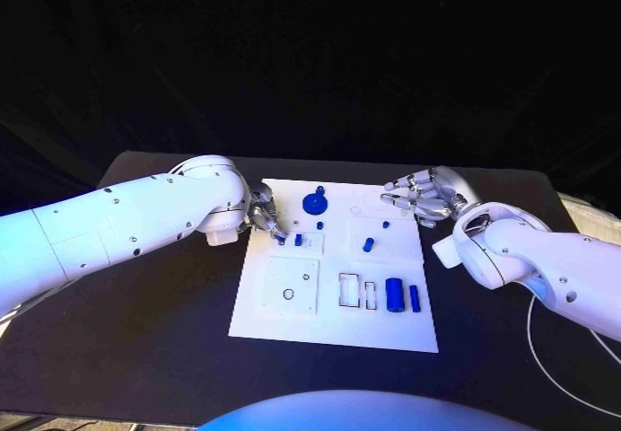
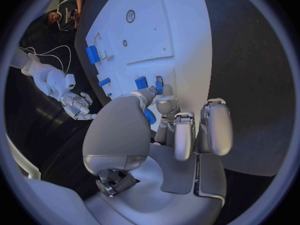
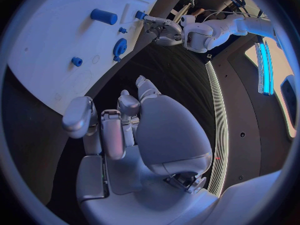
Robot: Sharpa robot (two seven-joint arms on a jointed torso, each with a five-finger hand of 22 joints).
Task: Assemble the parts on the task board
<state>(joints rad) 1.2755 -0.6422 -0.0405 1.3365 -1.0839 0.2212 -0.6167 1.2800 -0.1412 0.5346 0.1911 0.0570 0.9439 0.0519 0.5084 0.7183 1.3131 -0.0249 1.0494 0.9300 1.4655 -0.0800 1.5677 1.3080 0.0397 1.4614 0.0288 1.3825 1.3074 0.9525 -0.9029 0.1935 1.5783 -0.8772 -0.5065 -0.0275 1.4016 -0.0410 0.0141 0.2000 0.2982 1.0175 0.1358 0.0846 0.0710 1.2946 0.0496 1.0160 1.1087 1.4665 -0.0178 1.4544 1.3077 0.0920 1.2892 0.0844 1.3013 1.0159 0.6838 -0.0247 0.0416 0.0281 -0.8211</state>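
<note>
Mid-assembly, by the look of it. Left hand [image 1: 263,218] at the board's [image 1: 292,319] left edge, fingertips [image 2: 155,99] down among small blue parts [image 1: 299,240]; cannot tell whether one is pinched. Right hand [image 1: 421,194] released, hovering off the far right corner, holding nothing. Gear [image 1: 315,203] seated near the far edge, blue blocks [image 1: 403,294] lying at the near right. Next, probably: settle a firm pinch, then line the part up over its slot.

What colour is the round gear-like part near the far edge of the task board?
Blue. The gear-like part shows best in the head view, on the white task board.
</note>
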